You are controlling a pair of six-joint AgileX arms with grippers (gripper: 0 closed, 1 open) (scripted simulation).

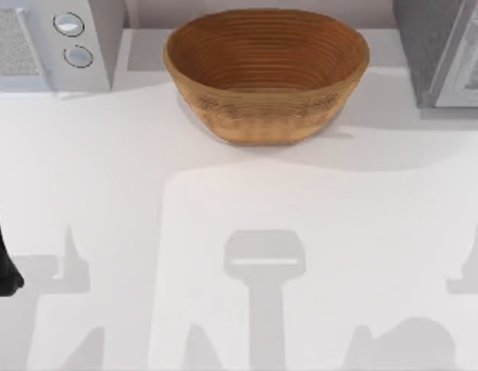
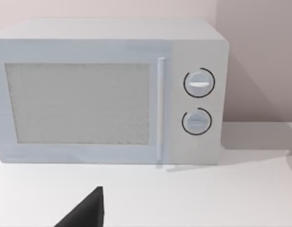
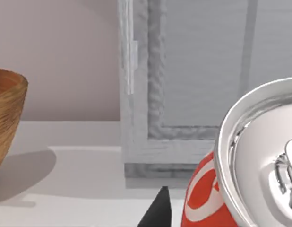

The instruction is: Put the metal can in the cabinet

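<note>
Top view: a woven brown wicker basket sits at the back middle of the white table, with a white microwave with two round dials in the back left corner and a grey panelled cabinet in the back right. The left arm shows as a dark shape at the table's left edge. In the right wrist view the red metal can with a silver top sits very close to the camera, in front of the cabinet's closed door. It looks held, though I cannot tell for certain.
</note>
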